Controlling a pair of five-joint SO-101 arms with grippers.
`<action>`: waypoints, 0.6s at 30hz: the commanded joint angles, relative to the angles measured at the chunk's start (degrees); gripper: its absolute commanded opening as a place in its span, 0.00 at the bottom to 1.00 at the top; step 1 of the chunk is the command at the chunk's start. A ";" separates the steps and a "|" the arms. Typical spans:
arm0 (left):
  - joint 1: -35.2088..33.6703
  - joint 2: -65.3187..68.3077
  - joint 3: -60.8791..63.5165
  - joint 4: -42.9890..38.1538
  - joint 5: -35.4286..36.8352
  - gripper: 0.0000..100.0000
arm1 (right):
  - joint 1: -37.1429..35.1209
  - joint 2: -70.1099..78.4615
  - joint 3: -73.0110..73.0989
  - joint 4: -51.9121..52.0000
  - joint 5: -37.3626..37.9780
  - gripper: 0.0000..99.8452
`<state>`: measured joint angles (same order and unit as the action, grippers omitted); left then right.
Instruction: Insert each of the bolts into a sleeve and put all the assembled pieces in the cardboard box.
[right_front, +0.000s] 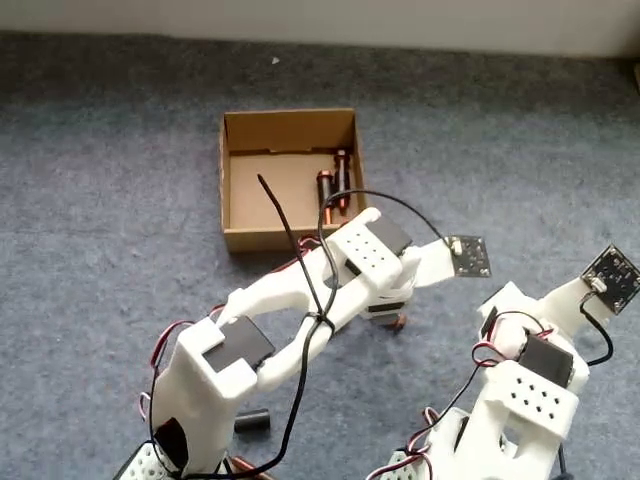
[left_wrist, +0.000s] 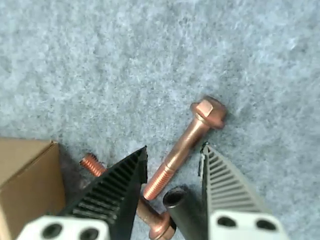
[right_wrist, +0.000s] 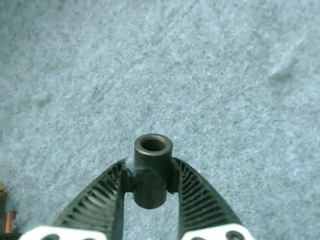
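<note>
Presently, bench (right_front: 520, 120): grey, carpet-textured surface carrying every item below.
Cardboard box (right_front: 250, 195): open-topped and square, standing on the bench just beyond the left arm's wrist. One corner shows in the left wrist view (left_wrist: 25, 185).
Assembled pieces (right_front: 326, 190): two, each a copper bolt in a dark sleeve, lying side by side inside the box near its right-hand wall as the high view shows it.
Left arm (right_front: 300, 305): stretched forward, wrist just short of the box's near wall.
Left jaws: part open, holding nothing, standing either side of the threaded end of the loose bolt.
Loose bolt (left_wrist: 186, 142): copper with a flanged hex head, lying flat on the bench near the box, head pointing away from the jaws.
Second bolt (left_wrist: 159, 224): copper, partly hidden behind one finger; its head lies just beside the free sleeve.
Free sleeve (left_wrist: 176, 200): dark tube, open bore visible, between the left jaws near their base. Contact with the loose bolt's tip cannot be told.
Spare sleeve (right_front: 252, 420): dark, lying on the bench beside the left arm's base.
Right arm (right_front: 530, 395): beside the left arm, well apart from the box.
Right jaws: closed on the held sleeve, gripping its sides.
Held sleeve (right_wrist: 150, 187): dark, its open end protruding past the fingertips.
</note>
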<state>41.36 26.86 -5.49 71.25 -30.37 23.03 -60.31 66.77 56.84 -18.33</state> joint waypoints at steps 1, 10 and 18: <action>1.54 -0.57 -1.01 -2.90 0.53 0.19 | 0.57 -1.45 -0.75 -1.10 -0.70 0.00; 1.80 4.88 -3.12 -3.43 0.62 0.16 | 0.57 -1.45 -0.75 -1.10 -0.70 0.00; 1.63 4.62 -3.74 -1.93 0.70 0.01 | 0.57 -1.45 -0.66 -1.10 -0.70 0.00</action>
<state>42.95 32.04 -7.08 68.18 -30.37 23.12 -60.31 66.77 56.84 -18.59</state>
